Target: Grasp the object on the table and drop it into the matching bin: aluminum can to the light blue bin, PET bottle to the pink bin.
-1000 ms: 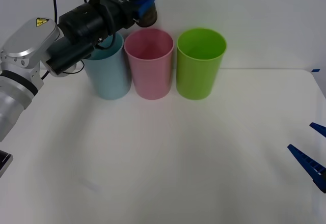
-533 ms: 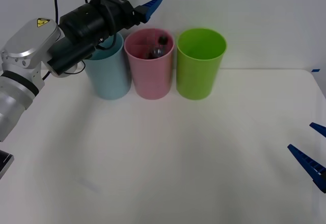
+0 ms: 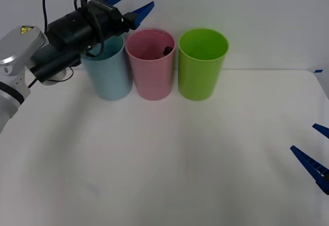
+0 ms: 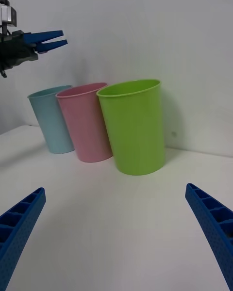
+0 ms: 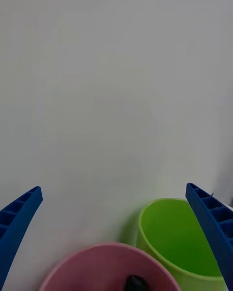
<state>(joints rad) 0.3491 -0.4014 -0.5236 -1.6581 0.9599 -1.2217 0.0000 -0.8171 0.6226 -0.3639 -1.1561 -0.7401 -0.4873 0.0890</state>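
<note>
1. The PET bottle (image 3: 166, 50), a small clear plastic one with a black cap, lies inside the tall pink plastic bin (image 3: 150, 77), only its dark top visible.
2. My left gripper (image 3: 129, 6) hangs above the light blue plastic bin (image 3: 109, 79) and the pink rim, fingers spread wide, empty.
3. My right gripper (image 3: 316, 154) hovers at the white table (image 3: 169, 164) edge, spread wide, empty.
4. A green plastic bin (image 3: 201, 67) stands beside the pink one.

A: Bins nearest the left gripper (image 3: 129, 4)?
B: Light blue bin (image 3: 109, 74), pink bin (image 3: 150, 72), then a green bin (image 3: 201, 67); fingers (image 3: 142, 8) blue and ribbed.
A: Underneath?
B: White table (image 3: 169, 159).
</note>
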